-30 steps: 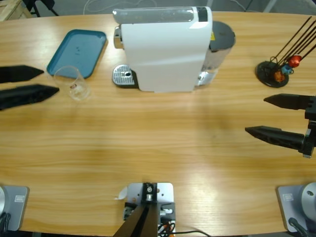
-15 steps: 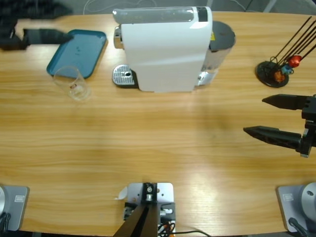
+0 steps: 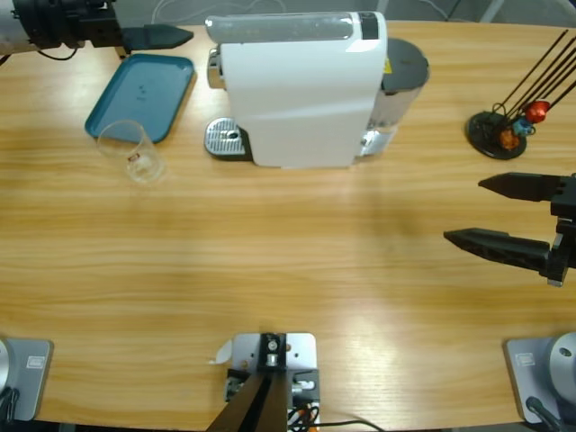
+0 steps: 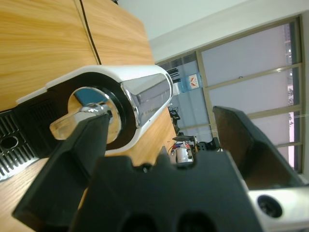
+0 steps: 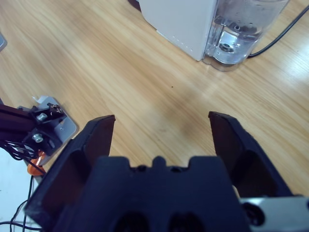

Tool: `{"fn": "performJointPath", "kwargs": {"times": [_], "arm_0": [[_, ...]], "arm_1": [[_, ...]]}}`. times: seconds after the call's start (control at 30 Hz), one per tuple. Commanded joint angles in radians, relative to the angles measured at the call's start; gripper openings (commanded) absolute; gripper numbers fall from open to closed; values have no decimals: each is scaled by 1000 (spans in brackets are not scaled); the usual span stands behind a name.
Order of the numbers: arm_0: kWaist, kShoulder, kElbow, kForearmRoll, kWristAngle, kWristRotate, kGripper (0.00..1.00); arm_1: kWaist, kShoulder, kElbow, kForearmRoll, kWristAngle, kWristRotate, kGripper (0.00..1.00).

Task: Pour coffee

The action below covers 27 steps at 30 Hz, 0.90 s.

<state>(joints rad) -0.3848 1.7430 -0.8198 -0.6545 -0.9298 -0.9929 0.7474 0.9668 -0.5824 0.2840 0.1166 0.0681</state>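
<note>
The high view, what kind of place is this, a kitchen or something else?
Probably a robot lab's coffee bench, not a kitchen: a white coffee machine, a clear glass and a capsule stand sit on a long wooden table between two robot arms.

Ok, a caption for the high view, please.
Left claw raised beside the white coffee machine; empty glass near the blue tray.

Left arm: cut off by the top-left corner of the high view; only one dark jaw tip shows there.
Right arm: cut off by the right edge of the high view.
Glass: large enough in the high view to tell that no coffee lies in it.
Water tank: top cut off by the upper edge of the right wrist view.
Coffee machine: partly hidden behind the left gripper's near jaw in the left wrist view.
Capsule holder: rods run off the right edge.
</note>
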Motion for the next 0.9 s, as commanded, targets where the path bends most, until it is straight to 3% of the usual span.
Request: {"fn": "performJointPath", "kwargs": {"times": [0.03,0.6,0.67,0.7,0.73,0.8,0.87,0.9], "arm_0": [[-13,67,-12,-54,-21,-36,918],[-58,118,-19,-90,-20,-40,907],[-53,119,-18,-90,-21,-40,748],[-51,122,-18,-90,-21,-38,595],[-49,125,-18,-90,-21,-38,505],[-46,128,-19,-93,-24,-37,472],[-40,127,-16,-93,-33,-38,318],[-39,126,-15,-93,-38,-38,309]], "arm_1": [[10,-13,33,-13,-12,10,835],[15,-28,38,-14,-12,15,835],[15,-29,38,-13,-11,15,835],[15,-28,38,-13,-11,16,835],[15,-24,38,-14,-11,18,835],[15,-16,38,-14,-11,20,835],[15,-14,38,-14,-11,21,835],[15,-15,38,-14,-11,21,835]]}}
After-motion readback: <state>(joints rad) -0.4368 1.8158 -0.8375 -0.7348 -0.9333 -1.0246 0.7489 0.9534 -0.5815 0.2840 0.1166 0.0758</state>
